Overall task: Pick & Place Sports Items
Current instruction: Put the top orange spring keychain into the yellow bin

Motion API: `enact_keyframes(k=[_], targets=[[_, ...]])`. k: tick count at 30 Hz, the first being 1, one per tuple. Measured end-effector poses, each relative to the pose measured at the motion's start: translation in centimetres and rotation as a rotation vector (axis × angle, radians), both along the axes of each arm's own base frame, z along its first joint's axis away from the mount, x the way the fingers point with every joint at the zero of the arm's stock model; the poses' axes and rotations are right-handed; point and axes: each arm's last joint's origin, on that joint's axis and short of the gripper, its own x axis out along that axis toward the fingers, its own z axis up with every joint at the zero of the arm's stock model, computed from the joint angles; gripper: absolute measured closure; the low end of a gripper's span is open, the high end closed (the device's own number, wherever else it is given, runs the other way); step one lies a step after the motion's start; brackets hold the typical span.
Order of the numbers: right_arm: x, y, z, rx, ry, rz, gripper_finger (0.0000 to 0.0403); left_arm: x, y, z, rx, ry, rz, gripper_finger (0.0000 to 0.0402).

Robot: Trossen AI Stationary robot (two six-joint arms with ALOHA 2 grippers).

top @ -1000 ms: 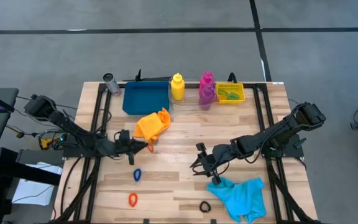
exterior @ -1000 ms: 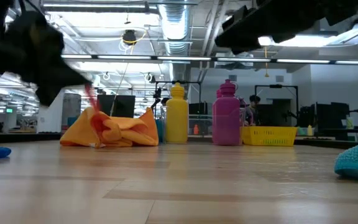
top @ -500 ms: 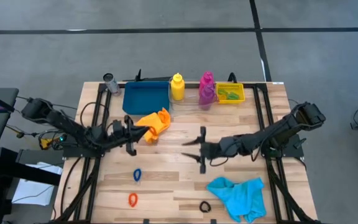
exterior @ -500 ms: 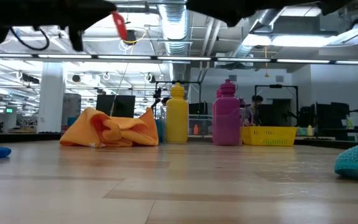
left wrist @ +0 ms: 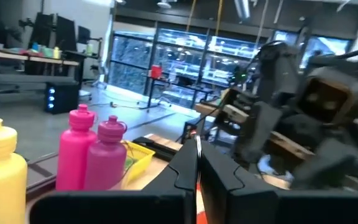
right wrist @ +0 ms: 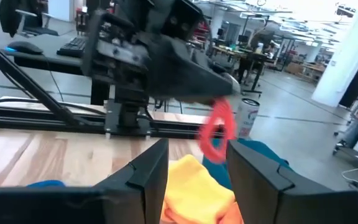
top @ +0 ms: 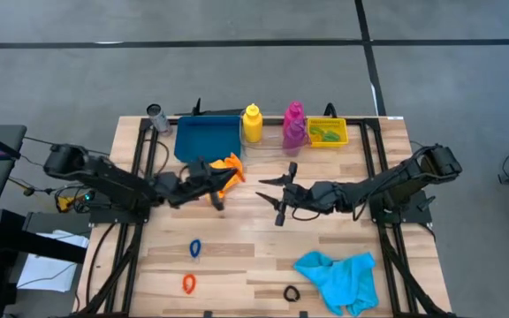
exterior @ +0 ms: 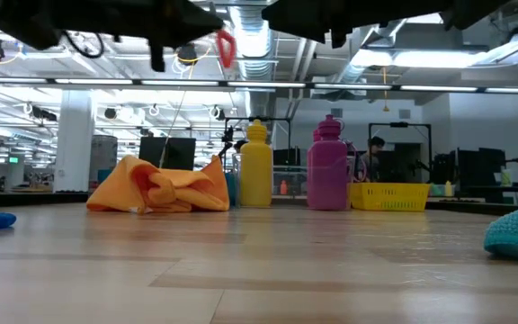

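My wooden table [top: 254,256] carries a blue tray [top: 206,140], yellow bottle [top: 252,124], magenta bottle [top: 293,128], yellow bin [top: 328,132], orange cloth [top: 228,168], cyan cloth [top: 338,276], blue ring [top: 194,248], orange ring [top: 188,283], and black ring [top: 291,292].

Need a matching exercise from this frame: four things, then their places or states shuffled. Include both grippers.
Things:
1. red elastic ring
2. crumpled cyan cloth
3. yellow plastic bottle
4. right gripper

Places or states:
A. standing upright beside the blue rectangular tray
B. open, nothing between its fingers
C. pinched in the shut left gripper, off the table
D. lying on the wooden table near its front edge, on the right arm's side

Pairs: 1-C, 2-D, 3-A, 4-B
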Motion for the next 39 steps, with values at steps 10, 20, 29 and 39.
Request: enact_keyframes(k=[10,20,29,39], targets=[[-0.1,-0.2,-0.3,-0.004,0.026,-0.062,0.0249,6.5,-0.2,-0.4,0.021,0.029,-0.020,0.0401],[-0.3,-0.5,-0.8,-0.029,0.080,-0.208,0.0249,7.1,-0.7,0.0,0.077,0.038,-0.081,0.0401],[-0.4,-0.2,-0.8,-0.035,0.081,-0.201,0.0249,7.1,-0.2,-0.8,0.073,0.123,-0.001,0.0401],[-0.4,-0.2,-0.8,-0.037,0.084,-0.200,0.0249,7.2,-0.2,-1.0,0.076,0.150,0.001,0.0400]])
